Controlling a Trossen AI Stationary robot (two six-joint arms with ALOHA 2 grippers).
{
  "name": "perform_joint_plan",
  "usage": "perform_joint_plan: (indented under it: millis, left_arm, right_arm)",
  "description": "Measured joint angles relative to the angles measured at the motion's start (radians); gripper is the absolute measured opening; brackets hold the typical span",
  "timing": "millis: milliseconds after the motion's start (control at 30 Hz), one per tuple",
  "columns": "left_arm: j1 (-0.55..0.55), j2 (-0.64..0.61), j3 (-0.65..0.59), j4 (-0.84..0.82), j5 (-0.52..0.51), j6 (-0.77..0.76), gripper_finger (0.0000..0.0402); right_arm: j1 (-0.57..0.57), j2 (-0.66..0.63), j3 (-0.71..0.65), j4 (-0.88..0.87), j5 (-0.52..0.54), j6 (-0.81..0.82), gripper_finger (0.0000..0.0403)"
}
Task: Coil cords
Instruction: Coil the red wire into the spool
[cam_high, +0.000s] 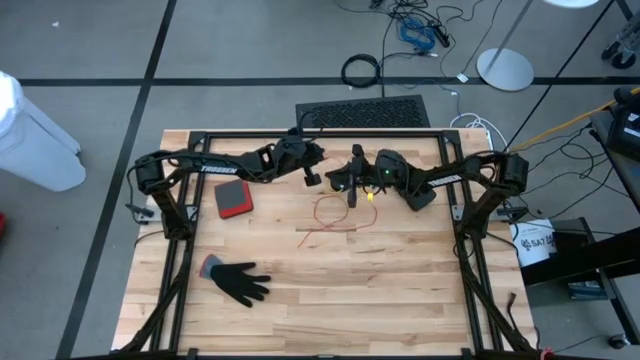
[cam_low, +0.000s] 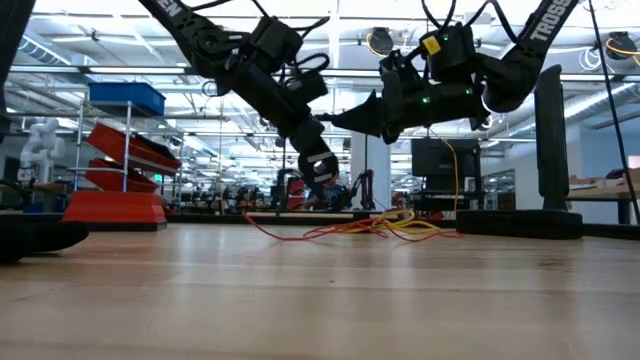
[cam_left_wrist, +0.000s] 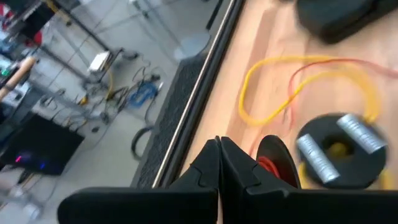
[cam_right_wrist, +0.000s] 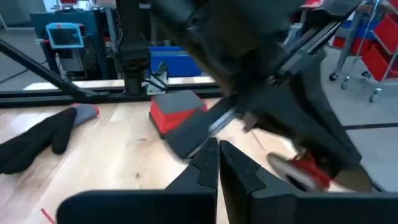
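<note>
Two thin cords lie loose and tangled on the wooden table just past its middle: a red cord (cam_high: 330, 213) (cam_low: 300, 233) and a yellow cord (cam_high: 372, 197) (cam_low: 410, 226) (cam_left_wrist: 258, 93). My left gripper (cam_high: 313, 177) (cam_left_wrist: 219, 163) is shut and hangs tilted down well above the table, left of the cords. My right gripper (cam_high: 346, 183) (cam_right_wrist: 217, 158) is shut too and points level toward the left gripper, above the cords. Nothing shows between the right fingers. My left gripper has a bit of red (cam_left_wrist: 271, 165) showing close beside its shut fingers. I cannot tell whether the fingers touch it; the finger itself hides that spot.
A red-and-grey block (cam_high: 233, 199) lies at the left and a black glove (cam_high: 240, 282) at the near left. A black mat (cam_high: 365, 112) borders the table's far edge, with a thick black cable ring (cam_high: 361, 70) on the floor beyond. The table's near half has free room.
</note>
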Motion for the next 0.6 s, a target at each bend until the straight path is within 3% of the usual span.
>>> perform_joint_plan:
  millis: [300,600]
  left_arm:
    - [-0.007,0.0,0.0,0.063,0.007,-0.018,0.0]
    - [-0.006,0.0,0.0,0.049,0.008,-0.017,0.0]
  right_arm:
    - [-0.004,0.0,0.0,-0.021,0.09,-0.006,0.0001]
    - [-0.072,0.0,0.0,-0.219,0.142,-0.075,0.002]
